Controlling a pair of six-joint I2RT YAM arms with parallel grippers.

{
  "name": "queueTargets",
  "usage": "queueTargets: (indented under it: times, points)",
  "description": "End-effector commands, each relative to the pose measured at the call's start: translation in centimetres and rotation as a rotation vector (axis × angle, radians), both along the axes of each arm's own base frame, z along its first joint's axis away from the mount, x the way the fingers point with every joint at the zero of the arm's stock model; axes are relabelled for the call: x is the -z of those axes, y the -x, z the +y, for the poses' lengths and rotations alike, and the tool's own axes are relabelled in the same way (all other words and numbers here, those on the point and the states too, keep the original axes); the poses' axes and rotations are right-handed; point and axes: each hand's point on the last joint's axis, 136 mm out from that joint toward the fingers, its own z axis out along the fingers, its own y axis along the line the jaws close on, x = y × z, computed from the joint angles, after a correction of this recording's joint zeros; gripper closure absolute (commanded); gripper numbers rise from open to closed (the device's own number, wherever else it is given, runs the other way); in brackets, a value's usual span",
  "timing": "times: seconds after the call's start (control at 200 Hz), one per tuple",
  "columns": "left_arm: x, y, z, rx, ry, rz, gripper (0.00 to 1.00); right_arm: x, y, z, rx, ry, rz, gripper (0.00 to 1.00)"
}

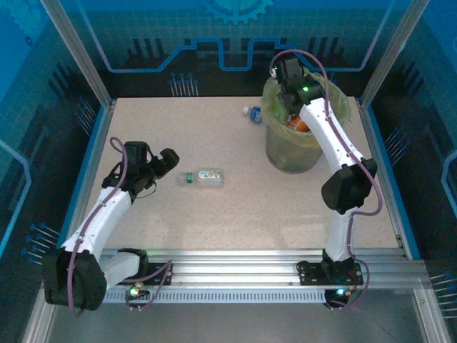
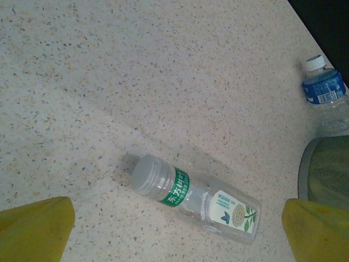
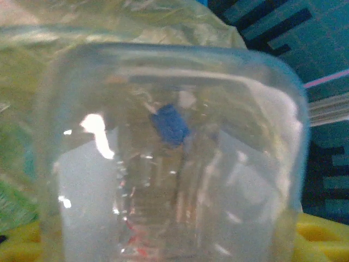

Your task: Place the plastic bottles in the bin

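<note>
One green-labelled bottle lies flat, cap toward gaping, empty left gripper; right gripper: grip unclear.

Clear bottle sits hard against my lens, base toward me, blurred. Through its wall I see a blue patch deeper in. My yellow finger pads show at the lower corners, with the bottle between them; I cannot tell whether they press it. Yellow-green bag behind, upper left. Blue patterned wall at upper right.
</note>
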Motion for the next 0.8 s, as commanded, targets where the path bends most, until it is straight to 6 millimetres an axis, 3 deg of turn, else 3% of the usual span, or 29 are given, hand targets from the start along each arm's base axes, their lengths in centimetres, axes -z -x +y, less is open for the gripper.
queueTargets:
  times: [0.0,0.095,0.345,0.53,0.795]
  points:
    - [-1.0,-0.4,-0.1,0.004,-0.015,-0.006,0.01,-2.9,2.2,0.9,-0.044,-0.077,-0.025,0.24]
    - [-0.9,-0.4,-0.1,0.004,-0.014,-0.004,0.01,-4.1,3.1,1.8,-0.08,-0.142,-0.035,0.19]
    - [-1.2,-0.2,-0.1,0.006,-0.012,-0.012,0.01,-6.6,4.9,3.9,-0.166,-0.333,-0.073,0.21]
    - [-1.3,-0.1,-0.1,0.006,-0.009,-0.014,0.01,-6.5,4.2,4.1,-0.152,-0.372,-0.088,0.4]
    - [-1.2,0.2,-0.1,0.008,-0.01,-0.011,0.01,-3.6,3.6,1.1,0.012,-0.382,-0.051,0.65]
